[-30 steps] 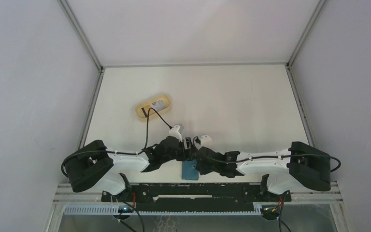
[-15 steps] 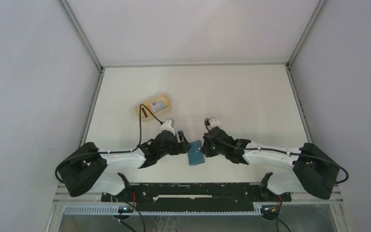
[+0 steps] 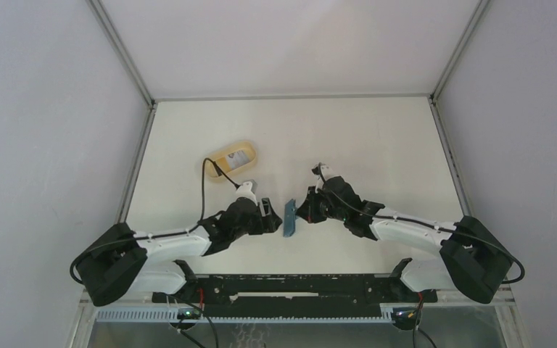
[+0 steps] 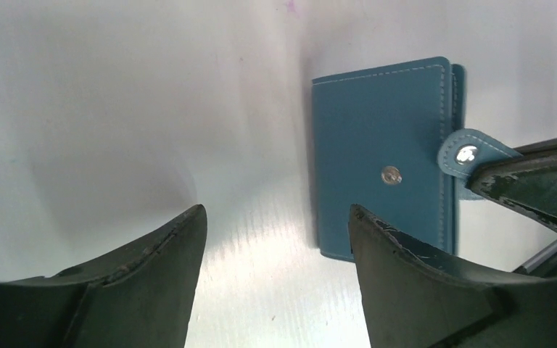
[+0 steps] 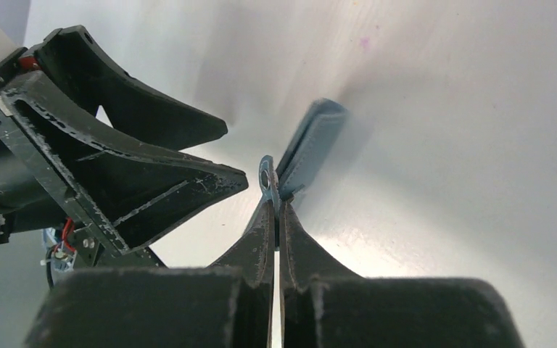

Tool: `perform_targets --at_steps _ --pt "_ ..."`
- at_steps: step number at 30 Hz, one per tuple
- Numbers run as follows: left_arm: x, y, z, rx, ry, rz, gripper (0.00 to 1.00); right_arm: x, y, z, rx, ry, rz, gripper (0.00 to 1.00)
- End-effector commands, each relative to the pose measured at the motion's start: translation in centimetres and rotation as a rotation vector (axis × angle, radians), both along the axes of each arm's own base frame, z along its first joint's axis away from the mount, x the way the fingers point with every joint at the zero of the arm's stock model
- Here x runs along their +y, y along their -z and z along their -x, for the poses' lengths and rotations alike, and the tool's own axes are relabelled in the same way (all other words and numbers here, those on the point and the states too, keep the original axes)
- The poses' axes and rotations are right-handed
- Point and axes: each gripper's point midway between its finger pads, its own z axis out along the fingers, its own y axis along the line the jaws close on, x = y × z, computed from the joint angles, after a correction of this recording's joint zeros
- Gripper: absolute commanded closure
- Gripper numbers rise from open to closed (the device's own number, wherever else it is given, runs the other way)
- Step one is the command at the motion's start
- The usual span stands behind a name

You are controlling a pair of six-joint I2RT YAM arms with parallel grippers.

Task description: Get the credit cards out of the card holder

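White counter boxed in by pale grey walls. Nearest, mid-counter close to the near edge, left tool and right tool face each other with card holder between them. Right tool pinched tight on closure tab, tab unsnapped. Holder turned up on edge and tilted; can't tell if its lower edge touches counter. Holder folded, so pockets and contents are hidden. Left tool fingers spread wide, gripping nothing, just beside holder's flat face, not touching. Farther back-left, tan oval dish holds one whitish card lying flat; left arm's black cable crosses dish's near rim in overhead view. Dish sits left of counter's middle, well in from left edge. Right half and far strip of counter up to back wall are open surface, side walls well apart from both tools
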Motion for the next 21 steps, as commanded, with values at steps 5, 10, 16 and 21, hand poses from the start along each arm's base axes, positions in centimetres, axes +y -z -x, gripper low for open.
perform_targets --at_steps 5,10,16,21 --pt "-0.7 -3.7 1.1 -0.064 0.080 0.109 0.21 1.4 -2.3 -0.4 -0.053 -0.050 -0.103 1.00" --pt "-1.7 -4.9 1.3 -0.087 0.134 0.142 0.20 2.3 -2.8 -0.2 -0.036 -0.073 -0.122 1.00" --pt "-2.2 -3.6 1.4 -0.057 0.146 0.121 0.20 2.8 -4.0 0.2 -0.040 -0.090 -0.132 1.00" --pt "-2.7 -3.2 1.5 -0.046 0.159 0.132 0.20 3.3 -5.4 0.5 -0.038 -0.107 -0.163 1.00"
